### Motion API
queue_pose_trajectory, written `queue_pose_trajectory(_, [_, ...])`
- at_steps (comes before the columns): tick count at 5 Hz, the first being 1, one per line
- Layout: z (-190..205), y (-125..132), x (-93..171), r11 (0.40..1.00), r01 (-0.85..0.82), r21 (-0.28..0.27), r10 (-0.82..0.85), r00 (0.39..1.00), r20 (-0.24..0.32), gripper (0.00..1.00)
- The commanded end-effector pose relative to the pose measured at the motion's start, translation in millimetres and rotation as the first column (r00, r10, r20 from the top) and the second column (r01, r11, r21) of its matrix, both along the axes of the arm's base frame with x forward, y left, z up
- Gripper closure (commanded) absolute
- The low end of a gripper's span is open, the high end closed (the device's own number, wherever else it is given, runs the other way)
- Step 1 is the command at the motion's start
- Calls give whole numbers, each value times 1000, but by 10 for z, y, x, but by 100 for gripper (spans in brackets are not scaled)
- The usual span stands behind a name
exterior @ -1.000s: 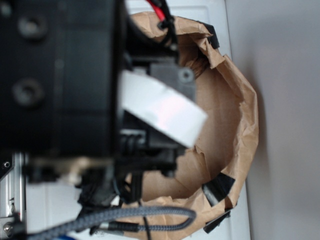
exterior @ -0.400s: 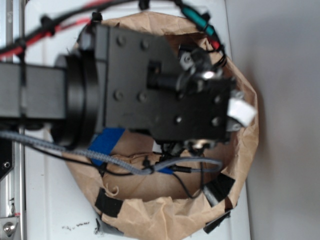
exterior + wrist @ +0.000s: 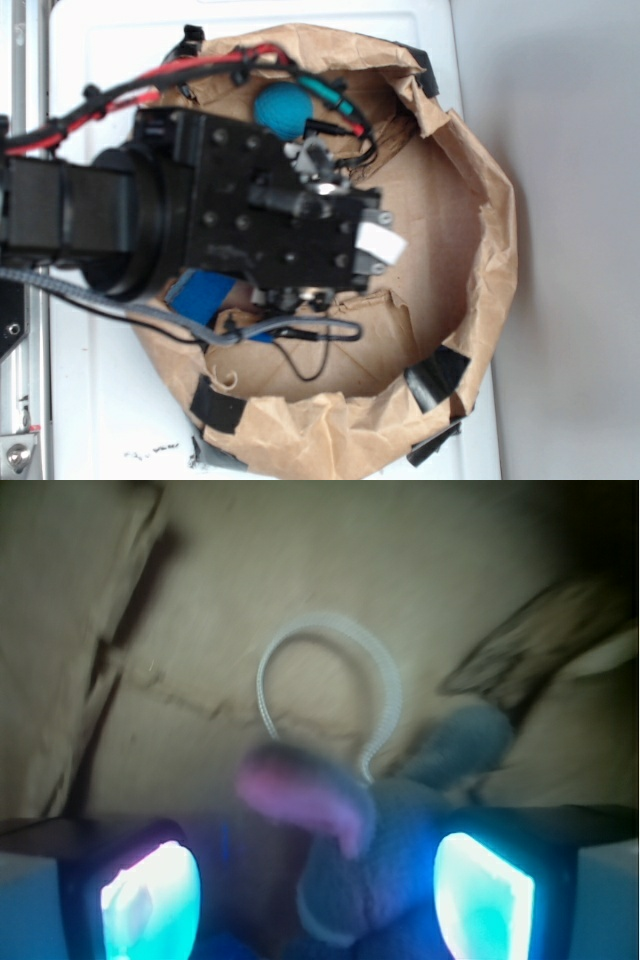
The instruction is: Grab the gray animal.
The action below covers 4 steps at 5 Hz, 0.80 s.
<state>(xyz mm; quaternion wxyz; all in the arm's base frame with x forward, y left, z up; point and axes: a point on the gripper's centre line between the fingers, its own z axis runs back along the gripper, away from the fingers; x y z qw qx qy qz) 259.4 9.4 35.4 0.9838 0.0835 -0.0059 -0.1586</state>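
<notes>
gray animal (image 3: 385, 865), pink-lined ear, hanging loop

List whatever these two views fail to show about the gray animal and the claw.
- Exterior view: the gray animal is entirely hidden under the black arm; only the teal ball and part of the blue block show.
- Wrist view: the gray animal is blurred and cut off by the bottom edge.
- Wrist view: the claw shows two glowing pads apart; contact with the toy cannot be told.

lab bench | white tabletop (image 3: 100, 420) | taped brown-paper bin (image 3: 480, 290) (makeshift) | cabled arm (image 3: 60, 215)
</notes>
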Motion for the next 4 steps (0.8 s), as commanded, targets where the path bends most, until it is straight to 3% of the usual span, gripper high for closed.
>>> queue_pose_trajectory(1, [-333,87,18,998,-54,33,56,997,-55,100])
queue_pose_trajectory(3, [-356,67,66,998,-35,50,39,997,-67,100])
queue_pose_trajectory(4, [-287,44,56,999,-24,49,26,999,-46,100])
